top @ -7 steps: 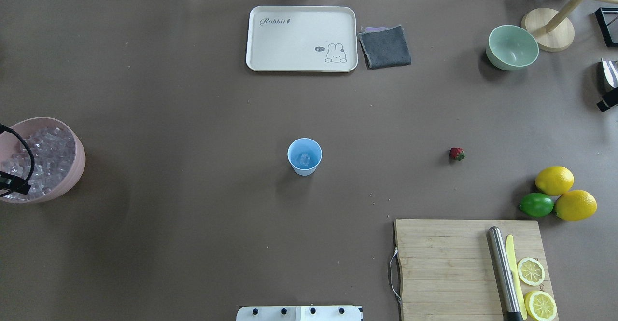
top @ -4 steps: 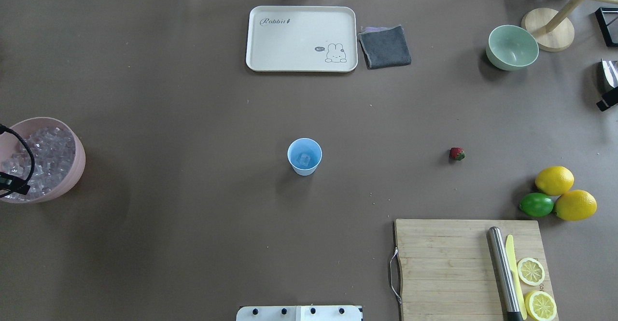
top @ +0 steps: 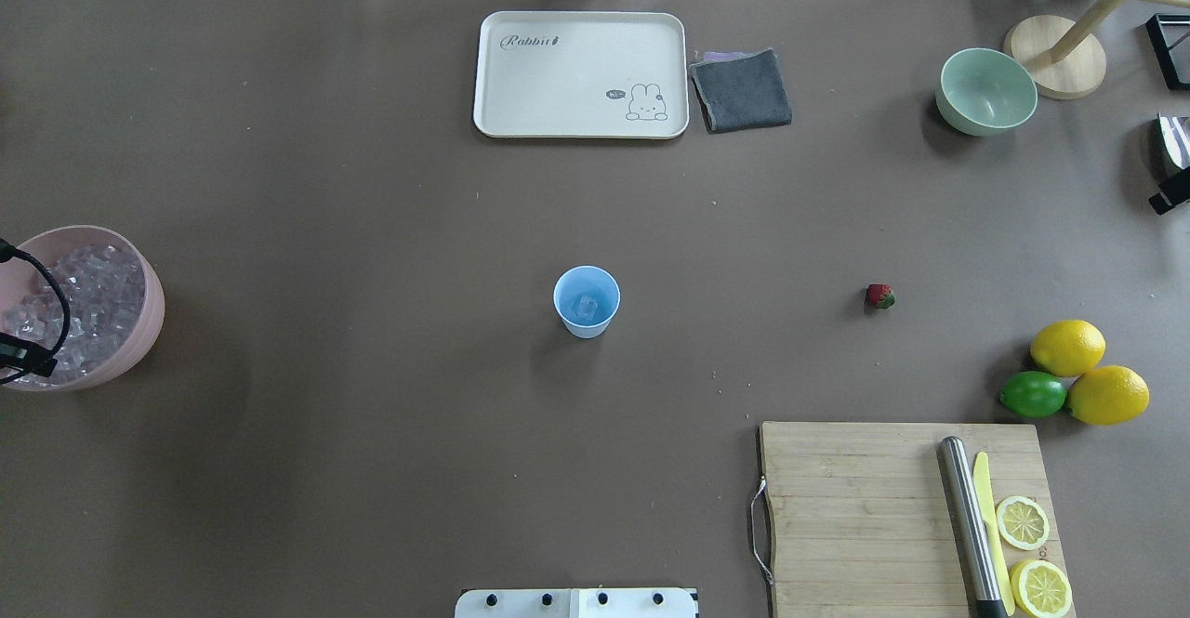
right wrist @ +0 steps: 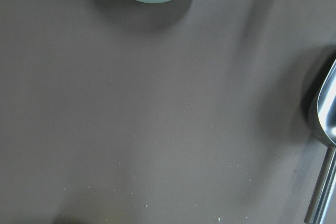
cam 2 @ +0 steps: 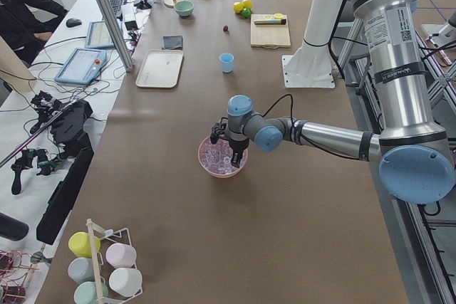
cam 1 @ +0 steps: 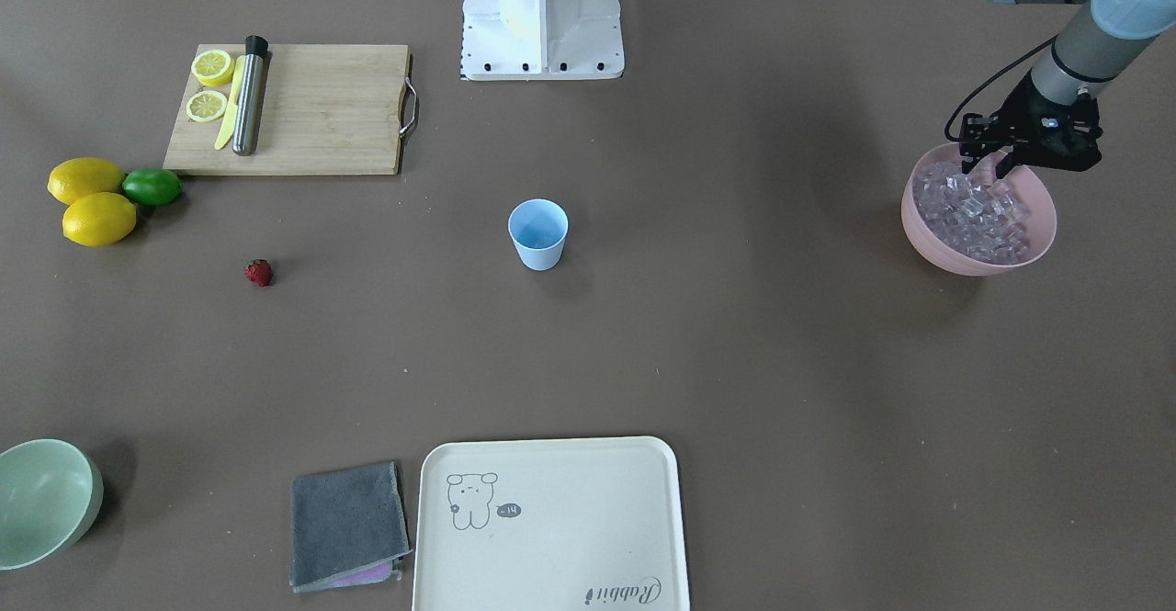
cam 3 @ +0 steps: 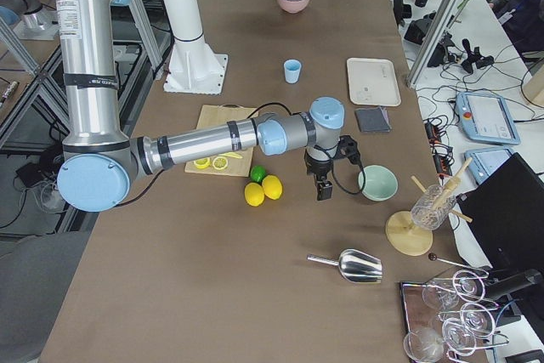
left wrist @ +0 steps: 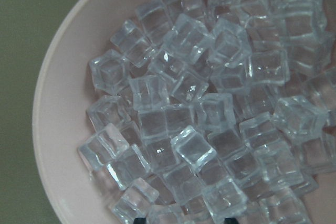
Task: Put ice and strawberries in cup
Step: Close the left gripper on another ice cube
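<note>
The light-blue cup (top: 587, 300) stands upright mid-table with one ice cube (top: 586, 306) at its bottom. More ice (left wrist: 194, 108) fills the pink bowl (cam 1: 974, 262) at the table's left end. My left gripper (cam 1: 986, 170) is open, with its fingertips down among the top cubes at the bowl's robot-side edge and nothing visibly held. The strawberry (top: 879, 296) lies alone on the table, to the right of the cup. My right gripper (cam 3: 323, 186) hovers between the lemons and the green bowl; it is open.
At the far side are a cream tray (top: 581, 74), a grey cloth (top: 742, 88) and a pale green bowl (top: 985, 90). Two lemons (top: 1067, 347) and a lime (top: 1032, 394) sit near a cutting board (top: 855, 506). A steel scoop (cam 3: 348, 265) lies at the right end.
The left gripper has closed slightly over the pink bowl. Nothing else has moved.
</note>
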`<state>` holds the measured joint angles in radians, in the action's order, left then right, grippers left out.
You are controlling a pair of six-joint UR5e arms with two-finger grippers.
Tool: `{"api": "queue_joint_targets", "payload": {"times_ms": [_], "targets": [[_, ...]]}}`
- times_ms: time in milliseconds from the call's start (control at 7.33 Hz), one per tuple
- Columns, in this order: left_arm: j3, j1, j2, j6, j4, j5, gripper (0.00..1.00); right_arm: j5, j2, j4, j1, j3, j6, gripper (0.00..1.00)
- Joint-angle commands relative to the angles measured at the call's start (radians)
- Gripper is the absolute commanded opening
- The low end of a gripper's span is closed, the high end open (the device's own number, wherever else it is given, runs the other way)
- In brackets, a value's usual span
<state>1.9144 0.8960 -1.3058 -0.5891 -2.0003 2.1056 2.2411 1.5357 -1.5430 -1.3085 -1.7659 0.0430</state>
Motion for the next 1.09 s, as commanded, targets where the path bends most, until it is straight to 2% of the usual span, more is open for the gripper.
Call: {"api": "queue_joint_targets", "payload": {"times_ms": [0, 273, 545, 818, 955], "targets": [[0.000, -0.006, -0.001, 0.000, 0.002, -0.001, 0.30, 0.000, 0.000, 0.000, 0.000, 0.000, 0.000, 1.00], [0.006, -0.006, -0.001, 0.000, 0.003, 0.004, 0.19, 0.000, 0.001, 0.000, 0.000, 0.002, 0.000, 1.00], [0.005, -0.005, -0.009, 0.000, 0.009, 0.013, 0.03, 0.002, 0.004, 0.000, 0.000, 0.002, 0.000, 1.00], [0.018, 0.007, -0.018, 0.036, 0.059, 0.020, 0.00, 0.002, 0.004, 0.000, 0.000, 0.002, 0.000, 1.00], [0.049, 0.029, -0.018, 0.125, 0.146, 0.060, 0.00, 0.003, 0.004, 0.000, 0.000, 0.002, 0.000, 1.00]]}}
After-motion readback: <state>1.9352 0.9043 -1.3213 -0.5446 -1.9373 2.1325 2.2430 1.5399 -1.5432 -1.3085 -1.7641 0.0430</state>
